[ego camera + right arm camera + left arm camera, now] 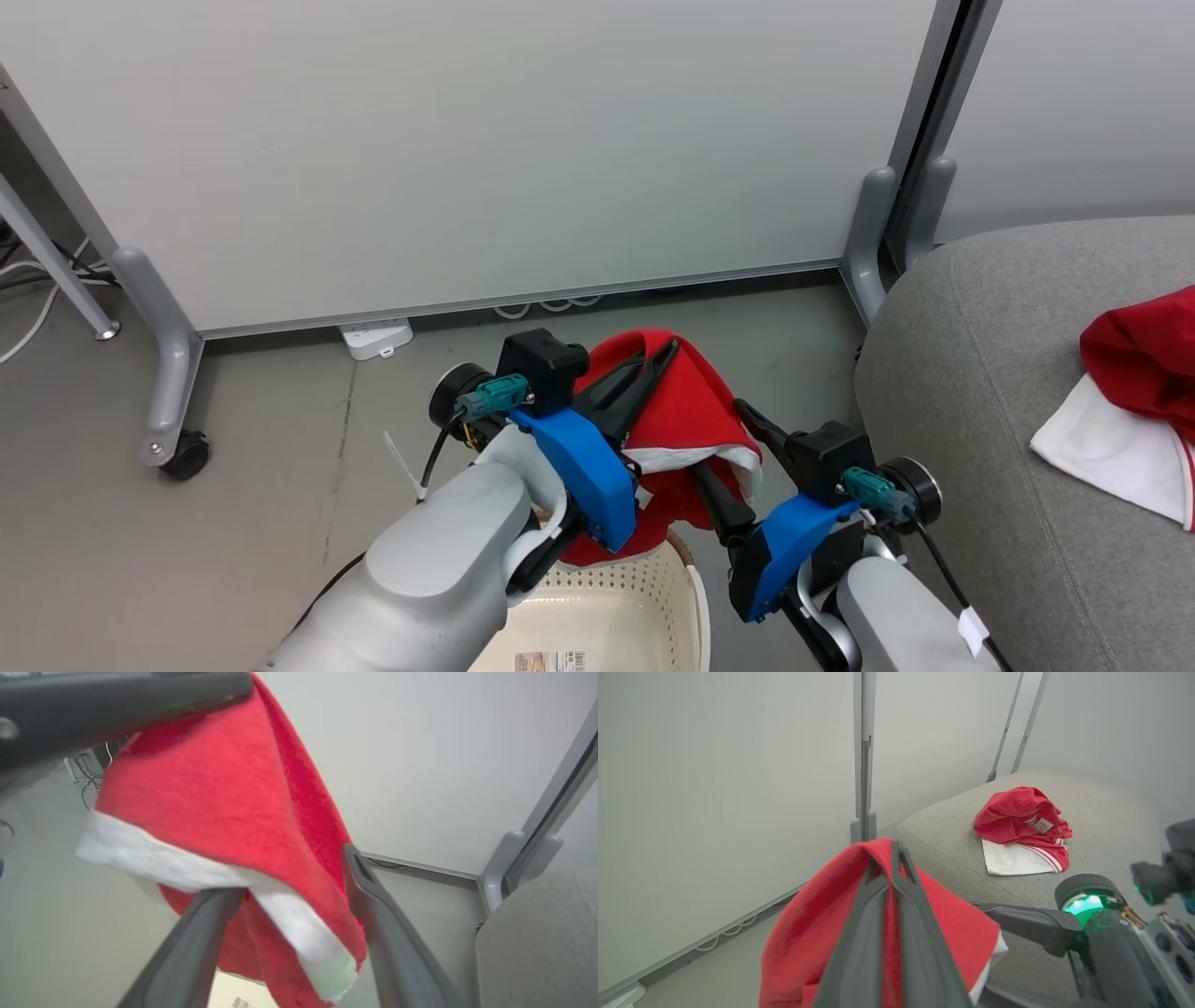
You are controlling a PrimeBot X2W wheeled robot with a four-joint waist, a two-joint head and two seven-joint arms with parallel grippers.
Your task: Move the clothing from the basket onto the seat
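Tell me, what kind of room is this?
Probably an office or lab corner: wheeled partition panels, a bare grey floor with a power strip, and a lone grey sofa.

A red garment (224,812) with a white hem hangs at the centre, draped from the left gripper (233,688) at 11 o'clock. The right gripper (286,873) rises from 6 o'clock, fingers spread wide, the hem between them. A grey sofa (537,942) sits at 4 o'clock, a white wall panel (420,765) at 1 o'clock.
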